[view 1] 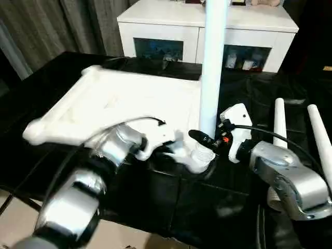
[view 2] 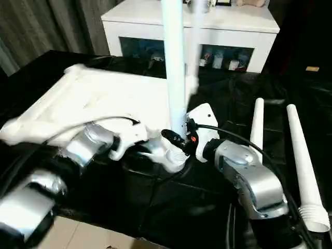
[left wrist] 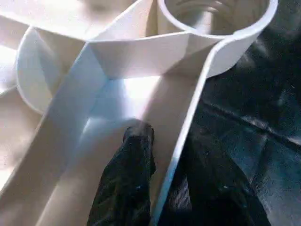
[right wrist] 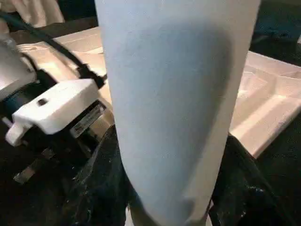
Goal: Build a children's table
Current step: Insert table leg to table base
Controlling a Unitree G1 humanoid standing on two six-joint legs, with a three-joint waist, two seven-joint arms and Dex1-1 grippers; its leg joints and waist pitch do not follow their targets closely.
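The white tabletop (view 1: 114,98) lies upside down on the black-covered bench, its ribs showing. One white leg (view 1: 212,67) stands upright in the near right corner socket (view 1: 199,158). My right gripper (view 1: 207,141) is shut on that leg just above the socket; in the right wrist view the leg (right wrist: 174,94) sits between both black fingers (right wrist: 101,188). My left gripper (view 1: 155,148) is at the tabletop's near edge beside the same socket (left wrist: 216,28). It straddles the rim wall (left wrist: 188,122), one finger (left wrist: 136,179) inside the rib channel and the other outside.
Two loose white legs (view 2: 257,124) (view 2: 303,166) lie side by side on the black cloth to the right. A white cabinet (view 1: 207,26) with glass-fronted shelves stands behind the bench, grey curtains to its left. The bench's near edge drops to pale floor (view 1: 15,218).
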